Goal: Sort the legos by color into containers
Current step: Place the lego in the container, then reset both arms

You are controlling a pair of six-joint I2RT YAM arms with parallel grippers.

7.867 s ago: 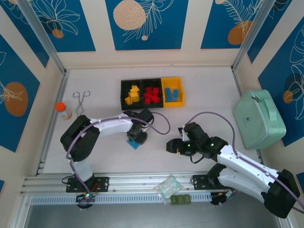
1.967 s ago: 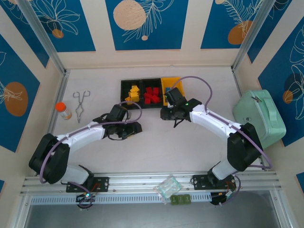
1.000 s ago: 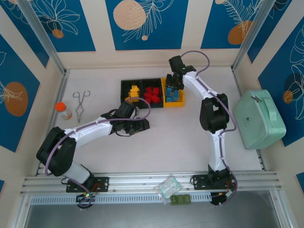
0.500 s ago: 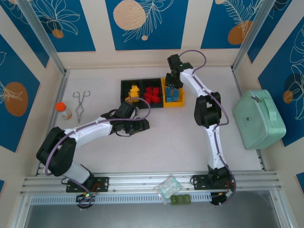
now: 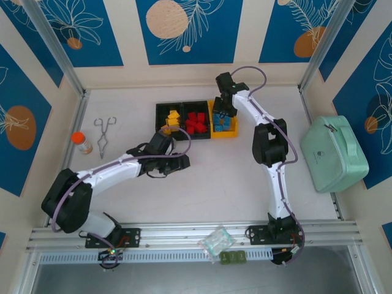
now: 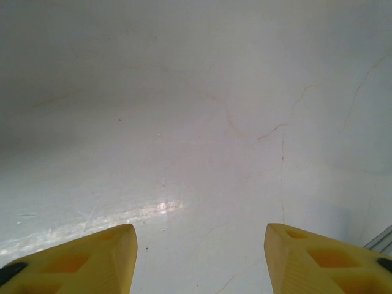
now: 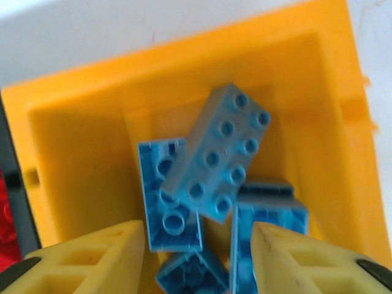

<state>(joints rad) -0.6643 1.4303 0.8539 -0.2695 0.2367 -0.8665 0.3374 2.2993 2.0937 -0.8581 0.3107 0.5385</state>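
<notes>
Right fingers apart over blue legos in yellow bin.

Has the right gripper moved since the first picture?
Yes. The right gripper moved toward the far side of the table: it was well short of the yellow bin and now hangs open over its blue bricks.

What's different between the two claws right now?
The right gripper hangs over the yellow bin, with blue legos below it. The left gripper hangs over bare table. The right arm stretches far out, while the left arm is bent. Both grippers are open and empty, with yellow fingers.
</notes>
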